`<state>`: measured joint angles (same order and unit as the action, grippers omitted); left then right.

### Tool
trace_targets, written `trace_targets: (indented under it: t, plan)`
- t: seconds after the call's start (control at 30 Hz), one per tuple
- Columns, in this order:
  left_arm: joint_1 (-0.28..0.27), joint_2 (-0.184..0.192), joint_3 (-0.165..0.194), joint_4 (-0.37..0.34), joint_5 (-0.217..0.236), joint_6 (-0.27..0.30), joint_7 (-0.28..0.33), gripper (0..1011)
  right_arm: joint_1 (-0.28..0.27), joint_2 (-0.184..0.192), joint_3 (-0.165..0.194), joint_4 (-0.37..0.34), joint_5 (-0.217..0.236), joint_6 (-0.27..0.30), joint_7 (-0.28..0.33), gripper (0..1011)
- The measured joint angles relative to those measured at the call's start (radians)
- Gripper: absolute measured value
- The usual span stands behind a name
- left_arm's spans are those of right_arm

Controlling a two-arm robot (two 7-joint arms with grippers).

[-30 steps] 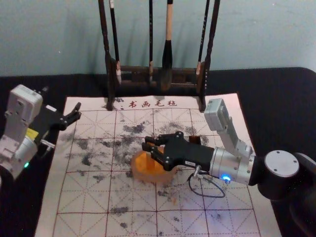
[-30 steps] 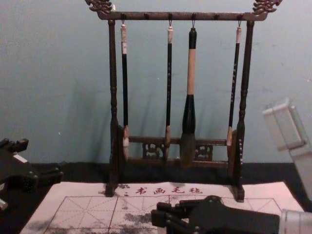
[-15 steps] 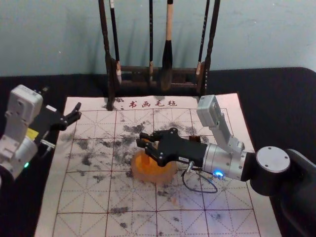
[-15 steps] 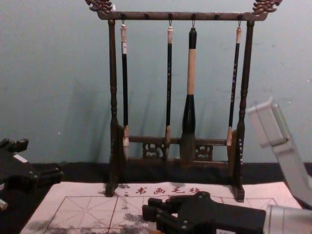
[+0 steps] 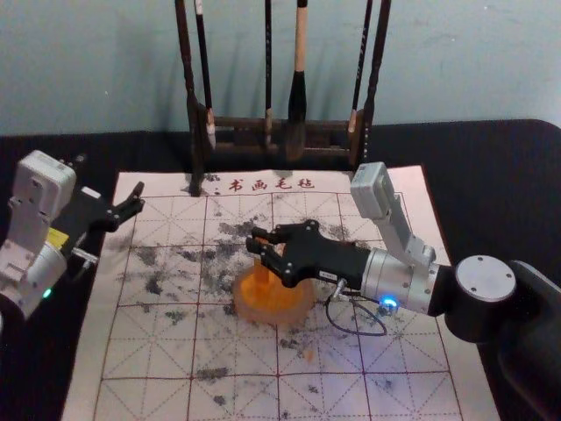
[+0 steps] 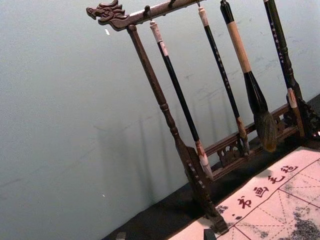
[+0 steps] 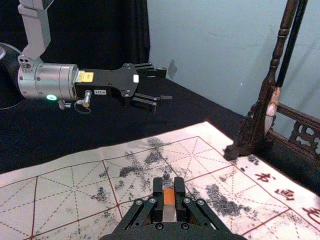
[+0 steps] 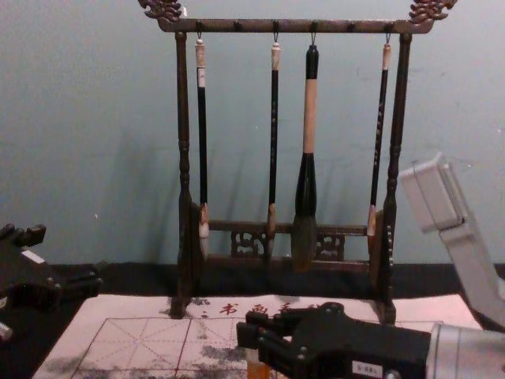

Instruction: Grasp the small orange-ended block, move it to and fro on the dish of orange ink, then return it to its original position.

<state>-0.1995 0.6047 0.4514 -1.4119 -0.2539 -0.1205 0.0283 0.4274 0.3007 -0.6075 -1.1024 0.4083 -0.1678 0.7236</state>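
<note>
Right gripper [image 5: 258, 242], closed snugly, holds orange-ended block [image 5: 261, 274] upright, presumably for inking, at ink dish's [image 5: 273, 317] eleven o'clock; left gripper [image 5: 140, 197] idles open, ten o'clock.

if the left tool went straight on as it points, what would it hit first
Likely the left post of the brush rack, though the depth between it and the left tool is hard to judge.
</note>
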Motion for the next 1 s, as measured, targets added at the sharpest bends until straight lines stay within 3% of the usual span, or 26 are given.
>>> trace_targets:
  t: [1.0]
  plan:
    - [0.000,0.000,0.000,0.000,0.000,0.000,0.000,1002,-0.017,0.028,0.027,-0.036,0.007,0.003,0.001,136]
